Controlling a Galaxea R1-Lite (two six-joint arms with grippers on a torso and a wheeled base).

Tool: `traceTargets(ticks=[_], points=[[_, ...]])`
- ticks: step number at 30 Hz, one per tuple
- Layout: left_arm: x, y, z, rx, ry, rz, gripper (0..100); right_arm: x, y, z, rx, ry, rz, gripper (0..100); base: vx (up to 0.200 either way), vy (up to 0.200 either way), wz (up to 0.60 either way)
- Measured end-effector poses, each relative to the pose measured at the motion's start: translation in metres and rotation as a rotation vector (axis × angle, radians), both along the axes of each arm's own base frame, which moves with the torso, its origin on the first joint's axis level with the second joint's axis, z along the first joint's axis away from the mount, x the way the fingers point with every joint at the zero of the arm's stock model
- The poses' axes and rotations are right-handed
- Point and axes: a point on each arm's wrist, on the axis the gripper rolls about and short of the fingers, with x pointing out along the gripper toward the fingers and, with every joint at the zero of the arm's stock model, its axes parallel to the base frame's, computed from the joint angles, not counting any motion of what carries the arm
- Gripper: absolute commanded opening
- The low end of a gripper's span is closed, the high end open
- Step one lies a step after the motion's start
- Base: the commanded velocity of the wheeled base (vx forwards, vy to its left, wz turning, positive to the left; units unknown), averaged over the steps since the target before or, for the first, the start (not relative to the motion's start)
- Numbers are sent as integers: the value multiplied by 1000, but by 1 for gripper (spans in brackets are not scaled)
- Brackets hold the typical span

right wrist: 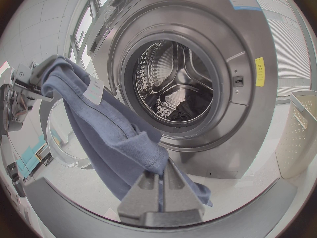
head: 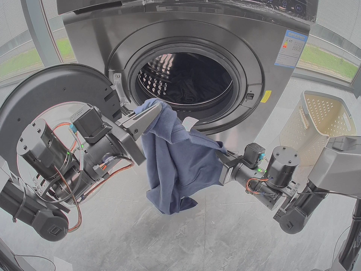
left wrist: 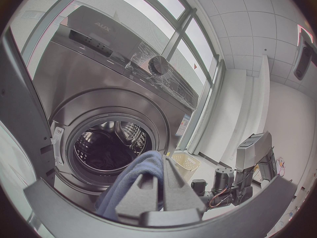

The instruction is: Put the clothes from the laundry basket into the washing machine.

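While both arms were raised in front of the silver front-loading washing machine (head: 233, 34), a blue-grey fabric garment (head: 176, 162) hung stretched between them, in the air just before the open drum mouth. The left tool (head: 157, 109) was clenched on the garment's top edge, close to the lower left rim of the opening. The right tool (head: 222, 156) was clenched on another fold, lower down and further right. Between the two grips the cloth sagged, and its loose end dangled above the grey tiled floor (head: 150, 238) without touching it. A small white label (head: 189, 123) stuck out from the garment near its upper part. Inside the shiny metal drum (right wrist: 171, 73), dark clothing (right wrist: 188, 108) lay at the bottom. The machine's round dark door (head: 49, 91) stood swung open to the left, behind the left arm. A cream perforated plastic laundry basket (head: 319, 125) stood on the floor to the right of the machine, well apart from the garment.
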Motion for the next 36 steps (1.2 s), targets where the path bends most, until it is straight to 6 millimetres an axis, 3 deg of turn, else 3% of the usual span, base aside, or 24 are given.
traceTargets(ticks=[15, 23, 24, 31, 36], points=[[-1, -1, -6, -21, 55, -4, 0, -23, -19, 46, 103, -76, -61, 0, 0, 0, 0], [-2, -13, -14, -8, 98, -26, 0, -35, -28, 74, 166, -137, -63, 0, 0, 0, 0], [-1, -15, -15, -5, 103, -29, 100, -36, -28, 78, 174, -147, -64, 0, 0, 0, 0], [-2, -26, -30, 33, 153, -61, 100, -38, -32, 96, 218, -202, -66, 0, 0, 0, 0], [-4, -28, -55, 90, 227, -70, 100, -38, -32, 110, 251, -246, -66, 0, 0, 0, 0]])
